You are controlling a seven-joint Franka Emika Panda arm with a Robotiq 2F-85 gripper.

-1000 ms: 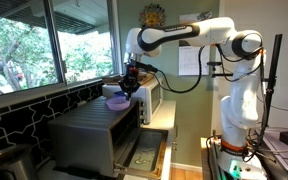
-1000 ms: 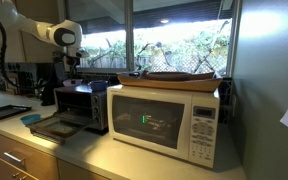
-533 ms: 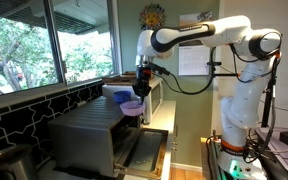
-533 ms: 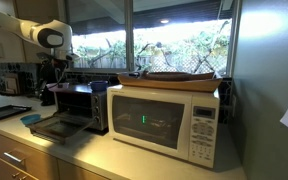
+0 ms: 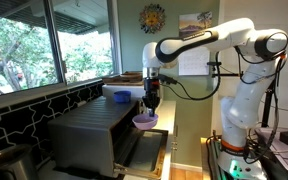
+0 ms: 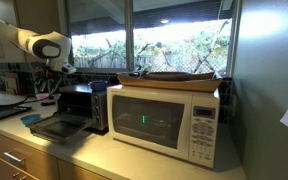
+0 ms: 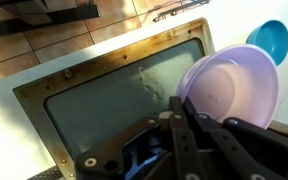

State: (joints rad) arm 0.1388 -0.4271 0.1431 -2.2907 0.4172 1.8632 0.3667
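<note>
Kitchen counter below a window row, carrying a toaster oven and a microwave. The arm reaches level from its base at right, with the wrist turned straight down. The gripper hangs above the oven's lowered door, with open room above and around it. The jaws are clamped on the rim of a lavender bowl, held tilted over the door's right edge in the wrist view. A blue bowl lies just beyond that edge.
</note>
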